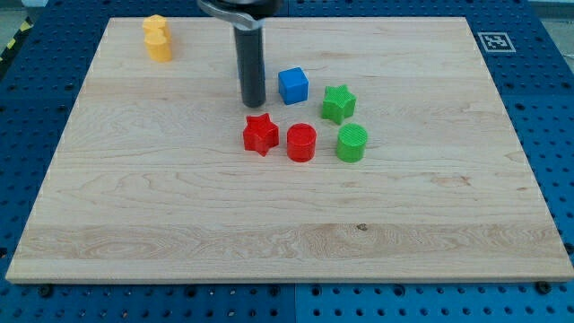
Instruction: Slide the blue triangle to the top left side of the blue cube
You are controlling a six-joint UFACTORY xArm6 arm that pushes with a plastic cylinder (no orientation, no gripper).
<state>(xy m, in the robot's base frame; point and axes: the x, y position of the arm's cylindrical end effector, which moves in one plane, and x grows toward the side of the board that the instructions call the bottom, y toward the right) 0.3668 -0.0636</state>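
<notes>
One blue sliver was all that showed of the blue triangle (239, 58): it peeked out along the left edge of the dark rod, which hid most of it, so its shape could not be confirmed. It lay left of the blue cube (293, 85) and a little farther away, near it but not touching.

My tip (254, 105) stood on the worktop (134, 206) just on the near side of that sliver and left of the cube; whether it touched the triangle could not be told. The arm carried nothing that opens or clamps, only this rod, so nothing was held.

Judging by its look, the triangle was a small, light, rigid plastic piece that would slide easily on smooth wood and spin if pushed off-centre. The push would best go against the middle of a flat side, not a corner. It seemed already close to the wanted spot, so only a short nudge looked necessary.

Nearer than the cube sat a red star (260, 134), a red cylinder (301, 142) and a green cylinder (352, 143). A green star (338, 103) sat just right of the cube. Two yellow blocks (158, 38) stood together at the far left.
</notes>
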